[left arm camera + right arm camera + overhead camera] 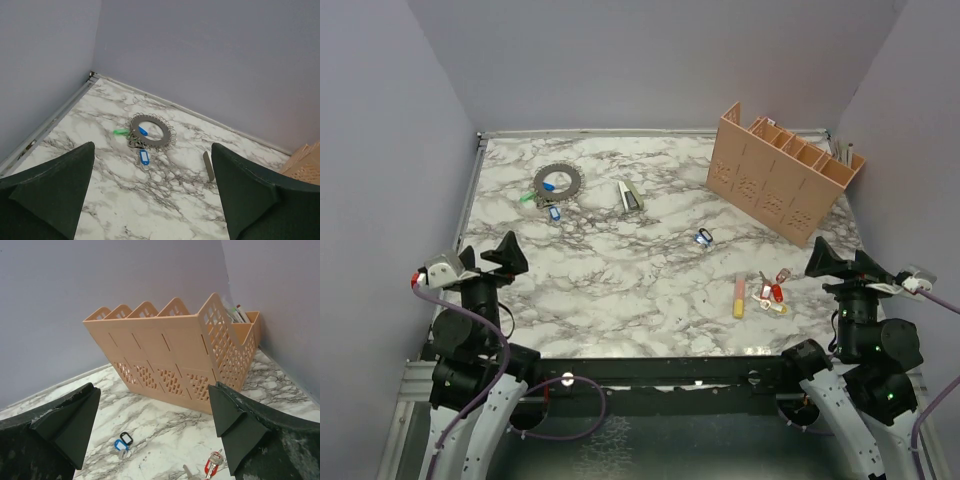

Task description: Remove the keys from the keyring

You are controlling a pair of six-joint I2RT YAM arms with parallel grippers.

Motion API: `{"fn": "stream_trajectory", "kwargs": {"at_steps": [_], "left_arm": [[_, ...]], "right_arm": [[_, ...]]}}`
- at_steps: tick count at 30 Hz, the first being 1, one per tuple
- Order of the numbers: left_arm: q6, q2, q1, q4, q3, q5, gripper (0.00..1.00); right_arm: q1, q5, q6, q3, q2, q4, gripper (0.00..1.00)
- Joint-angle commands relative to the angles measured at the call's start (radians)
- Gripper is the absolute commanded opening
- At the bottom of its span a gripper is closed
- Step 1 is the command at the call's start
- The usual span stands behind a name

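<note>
The keyring [557,181] is lying flat on the marble desk [650,290] in its far-left part, well away from both arms. In the left wrist view it is showing as a wide grey coiled band with an open centre [150,131]. The keys [134,142] are clustering at its near-left rim. A green-headed key [528,198] is sticking out to the left of the band, and a blue-headed key [554,212] is lying just beside the near edge. A second blue piece [142,131] is showing inside the open centre. Whether each one is actually threaded on the band is too small to tell. The left claw [488,257] is hovering over the near-left edge of the desk. Its dark fingers [50,190] are standing spread wide apart and gripping nothing. The right claw [842,265] is hovering over the near-right edge, and its fingers [60,420] are likewise gaping fully with nothing between them. A peach slotted organizer [785,175] is standing upright at the far right, and pens are poking out of its end compartment. A short grey bar [629,196] is lying to the right of the keyring, apart from it. Near the middle of the desk, a small blue-and-black tagged key [704,237] is lying alone. Closer to the right arm, a yellow marker [739,296] is lying just beside a bunch with red and yellow tags [772,292].
</note>
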Motion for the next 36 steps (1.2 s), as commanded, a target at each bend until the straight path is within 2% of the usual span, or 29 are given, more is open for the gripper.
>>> {"fn": "stream_trajectory", "kwargs": {"at_steps": [1,12,15,18,20,25,31,36], "left_arm": [[0.012,-0.015,-0.006,0.013,-0.006,-0.028,0.99],[0.000,0.026,0.007,0.015,-0.006,-0.013,0.99],[0.006,0.049,0.010,0.019,-0.004,0.038,0.99],[-0.009,0.096,0.011,0.016,0.013,0.088,0.99],[-0.020,0.152,0.011,0.016,0.027,0.122,0.99],[-0.066,0.383,0.011,0.021,0.079,0.212,0.99],[-0.102,0.822,0.011,0.022,0.239,0.362,0.99],[-0.018,1.156,0.012,-0.007,0.409,0.318,0.99]], "right_arm": [[0.004,0.021,-0.013,0.027,-0.094,0.009,1.00],[0.004,-0.014,0.036,0.083,-0.094,-0.007,1.00],[0.006,-0.136,-0.021,0.070,-0.096,-0.014,1.00],[0.005,-0.352,-0.106,0.053,-0.096,-0.009,1.00],[0.003,-0.404,-0.118,0.050,-0.096,-0.013,1.00],[0.006,-0.306,-0.047,0.042,-0.096,-0.049,1.00],[0.005,-0.276,-0.027,0.043,-0.097,-0.072,1.00],[0.005,-0.262,-0.026,0.045,-0.098,-0.083,1.00]]}}
